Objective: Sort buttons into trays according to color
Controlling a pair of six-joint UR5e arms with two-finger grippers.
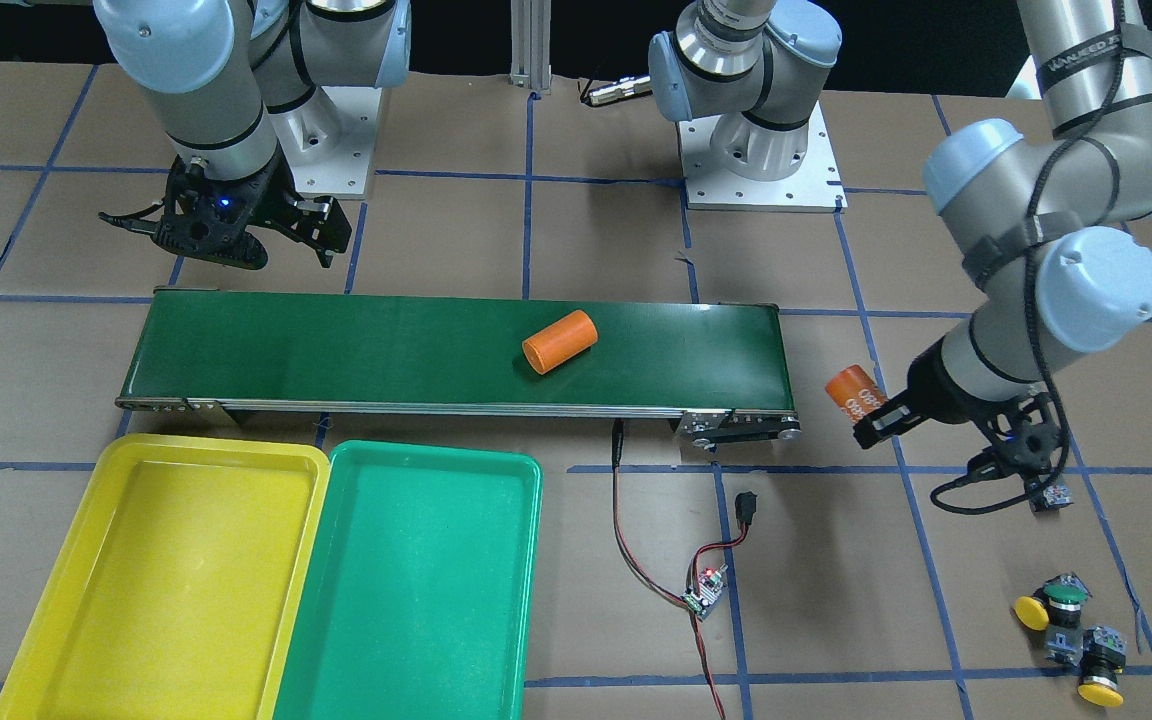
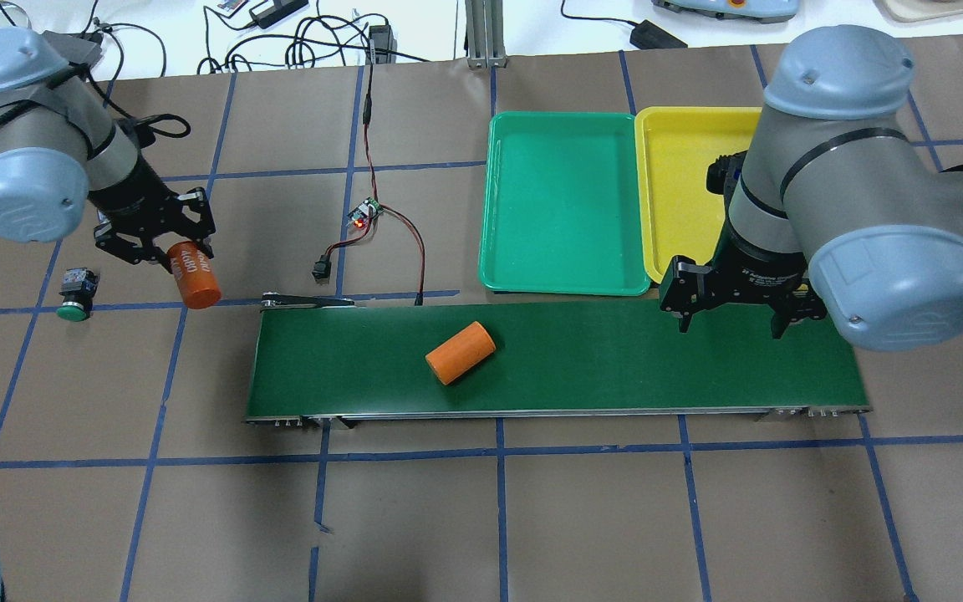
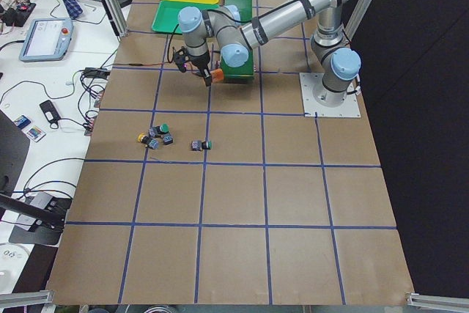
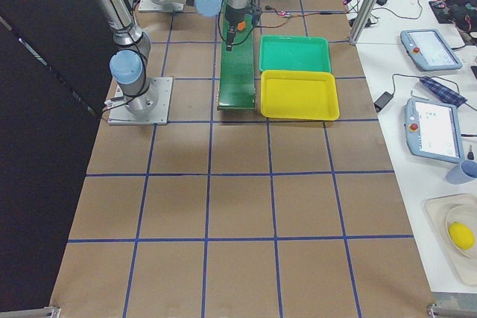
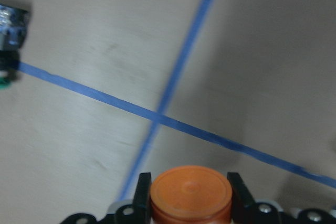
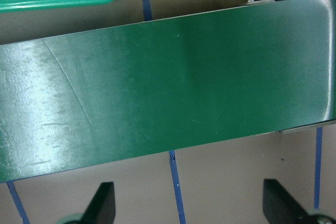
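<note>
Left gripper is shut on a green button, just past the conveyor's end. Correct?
One thing is off: the left gripper is shut on an orange cylinder, not a green button. The overhead exterior view shows it. It is indeed just past the conveyor's end.

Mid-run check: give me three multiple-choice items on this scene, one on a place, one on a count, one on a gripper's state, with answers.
1. Where does the loose orange cylinder lie?
A) in a tray
B) on the conveyor belt
C) on the bare table

2. How many buttons sit in the yellow tray and teal tray?
A) none
B) two
C) four

3. The left gripper is:
A) open and empty
B) shut on the second orange cylinder
C) shut on a button

Answers: 1 B, it lies on its side mid-belt. 2 A, both tray floors are bare. 3 B, the left wrist view shows the jaws at either side of it.
</note>
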